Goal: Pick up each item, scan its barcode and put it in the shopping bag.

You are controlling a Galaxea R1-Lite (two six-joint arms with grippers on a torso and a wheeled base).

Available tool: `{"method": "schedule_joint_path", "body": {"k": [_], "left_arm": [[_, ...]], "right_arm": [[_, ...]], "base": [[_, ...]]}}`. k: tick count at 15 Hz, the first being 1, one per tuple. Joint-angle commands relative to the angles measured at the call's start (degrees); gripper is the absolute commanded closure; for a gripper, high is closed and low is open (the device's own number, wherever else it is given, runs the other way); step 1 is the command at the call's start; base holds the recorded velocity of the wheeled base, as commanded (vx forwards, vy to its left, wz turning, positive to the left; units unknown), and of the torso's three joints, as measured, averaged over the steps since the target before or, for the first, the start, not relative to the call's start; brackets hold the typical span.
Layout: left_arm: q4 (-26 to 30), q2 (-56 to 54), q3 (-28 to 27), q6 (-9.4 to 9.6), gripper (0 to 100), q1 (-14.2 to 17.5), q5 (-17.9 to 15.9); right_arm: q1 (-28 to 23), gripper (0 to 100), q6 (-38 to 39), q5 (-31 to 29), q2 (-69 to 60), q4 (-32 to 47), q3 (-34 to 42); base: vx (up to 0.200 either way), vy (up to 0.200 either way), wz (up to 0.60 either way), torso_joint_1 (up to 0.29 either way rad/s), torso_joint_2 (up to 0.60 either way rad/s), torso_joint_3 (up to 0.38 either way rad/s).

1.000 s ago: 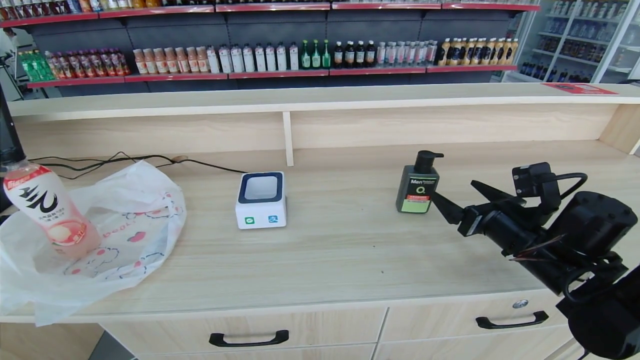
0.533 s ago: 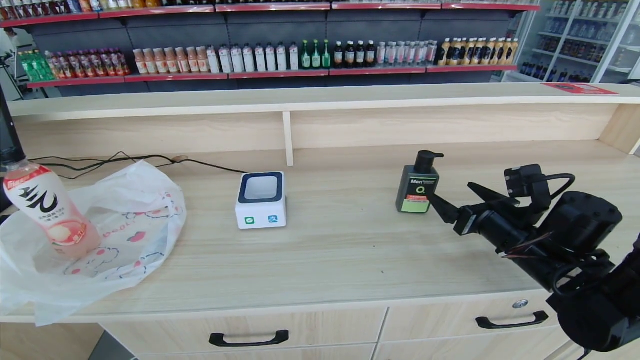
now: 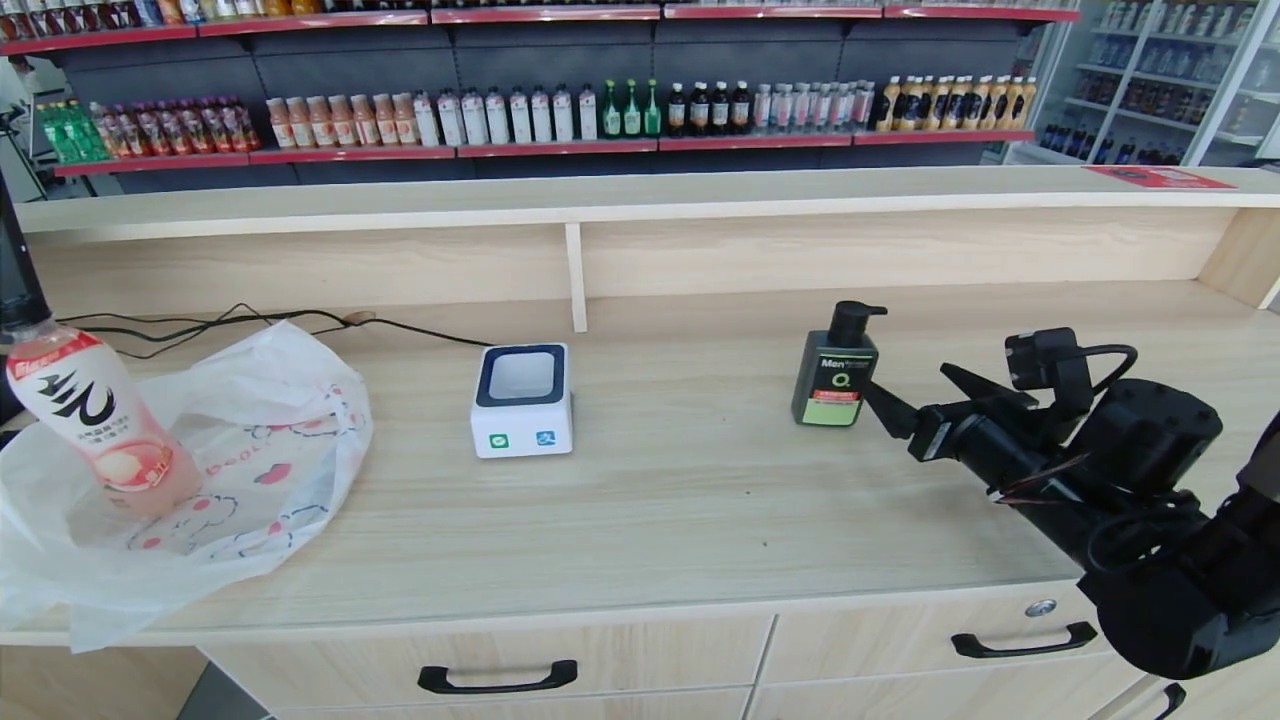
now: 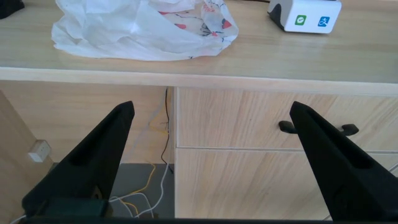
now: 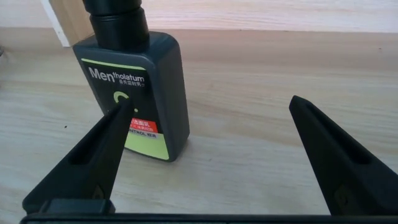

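Note:
A dark grey pump bottle (image 3: 835,368) with a green label stands upright on the counter, right of centre. My right gripper (image 3: 912,386) is open just to its right, at label height. In the right wrist view the bottle (image 5: 140,87) sits off to one side of the open right gripper (image 5: 211,103), and one fingertip (image 5: 121,115) overlaps its label. The white barcode scanner (image 3: 522,400) sits mid-counter. The white shopping bag (image 3: 230,470) lies at the left with a pink drink bottle (image 3: 90,420) standing in it. My left gripper (image 4: 211,107) is open, low in front of the counter.
A black cable (image 3: 250,322) runs along the counter behind the bag to the scanner. A raised wooden ledge (image 3: 640,195) borders the counter's far side. Drawers with black handles (image 3: 497,678) lie under the front edge. Bare countertop stretches between scanner and pump bottle.
My right arm has shifted a little to the left, bringing the open gripper slightly closer to the pump bottle. Bag, drink bottle and scanner have not moved.

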Motion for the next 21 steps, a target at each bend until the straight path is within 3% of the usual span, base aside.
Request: {"method": "schedule_joint_path", "body": {"k": [1,21], "left_arm": [[0.0,0.0,0.0,-0.02,0,0.0,0.0],[0.0,0.0,0.0,-0.02,0,0.0,0.0]], "right_arm": [[-1.1,0,0.1,0.0,1.0,-0.1,-1.1],[-2.8,0,0.2,0.0,7.8,-0.1,-9.5]], "base": [[0.000,0.000,0.00,0.000,0.00,0.000],[0.000,0.000,0.00,0.000,0.00,0.000]]}}
